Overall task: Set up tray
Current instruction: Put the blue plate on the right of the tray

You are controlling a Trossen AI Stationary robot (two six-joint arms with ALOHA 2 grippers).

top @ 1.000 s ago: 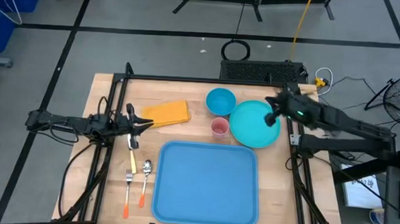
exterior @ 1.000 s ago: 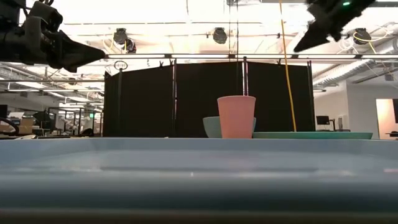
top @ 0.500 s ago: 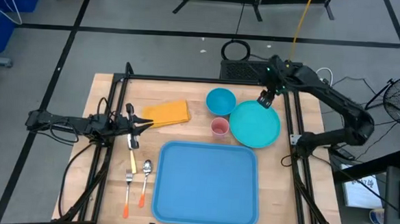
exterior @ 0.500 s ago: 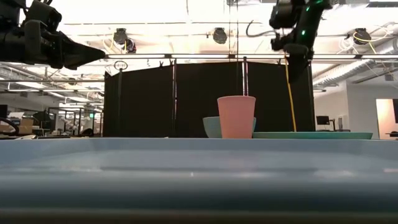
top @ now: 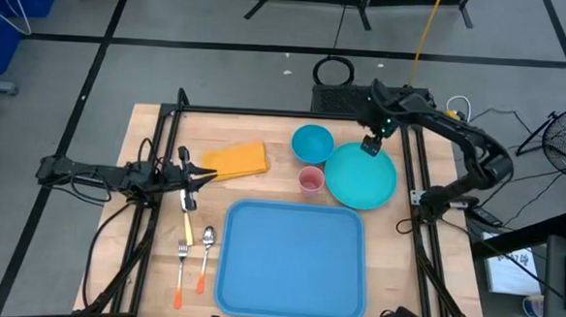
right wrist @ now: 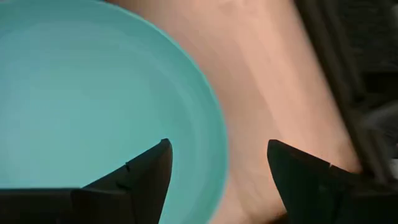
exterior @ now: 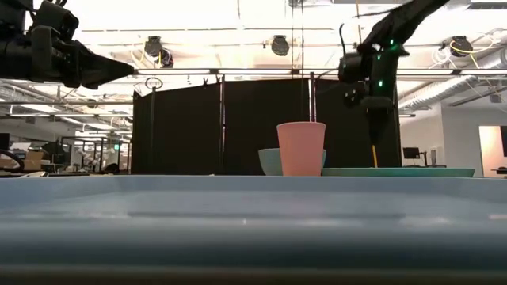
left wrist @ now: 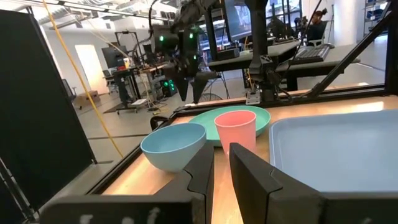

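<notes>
Teal plate [right wrist: 93, 93] under open right claw [right wrist: 214, 162]

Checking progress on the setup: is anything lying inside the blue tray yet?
No, in the high view the tray is bare, with the plate, cup and bowl on the table beyond it.

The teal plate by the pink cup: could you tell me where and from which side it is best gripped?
Grip the teal plate at its far rim, coming straight down. It lies flat, so only the thin raised edge offers a hold, and the pink cup crowds its left side. The right pincer hangs open there, one finger over the plate, one outside.
</notes>
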